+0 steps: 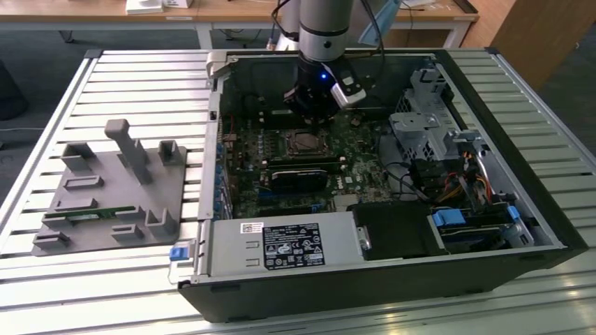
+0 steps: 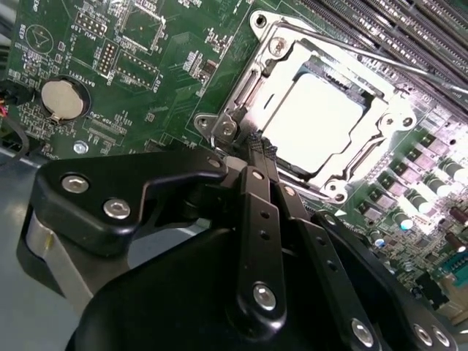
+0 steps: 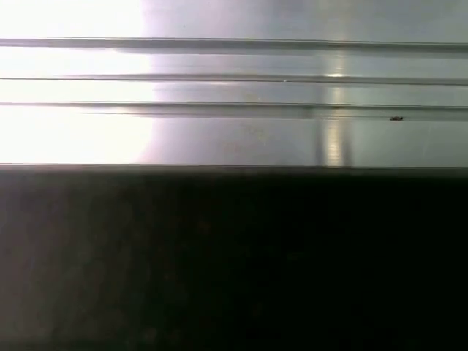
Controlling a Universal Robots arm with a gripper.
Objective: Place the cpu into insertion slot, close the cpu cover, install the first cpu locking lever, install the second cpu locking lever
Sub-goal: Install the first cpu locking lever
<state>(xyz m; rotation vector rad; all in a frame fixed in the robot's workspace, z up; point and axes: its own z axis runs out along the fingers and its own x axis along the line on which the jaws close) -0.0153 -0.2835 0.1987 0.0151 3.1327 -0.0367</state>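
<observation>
Ribbed metal table (image 1: 112, 77) bears the open computer case (image 1: 521, 230); claw (image 2: 257, 146) closed, gripping nothing.

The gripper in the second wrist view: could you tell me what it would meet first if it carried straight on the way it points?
Probably the cpu cover, at its near edge over the cpu; the closed gripper tips sit just short of it, though depth is unclear.

I saw the cpu (image 2: 316, 121) lying flat in the insertion slot (image 2: 296, 157), its pale metal top glaring under the light, just beyond the jaws' tips. The cpu cover (image 2: 387, 121), a thin silver frame with a cut-out middle, lay closed down around the chip, its near corner just beside the jaws.
</observation>
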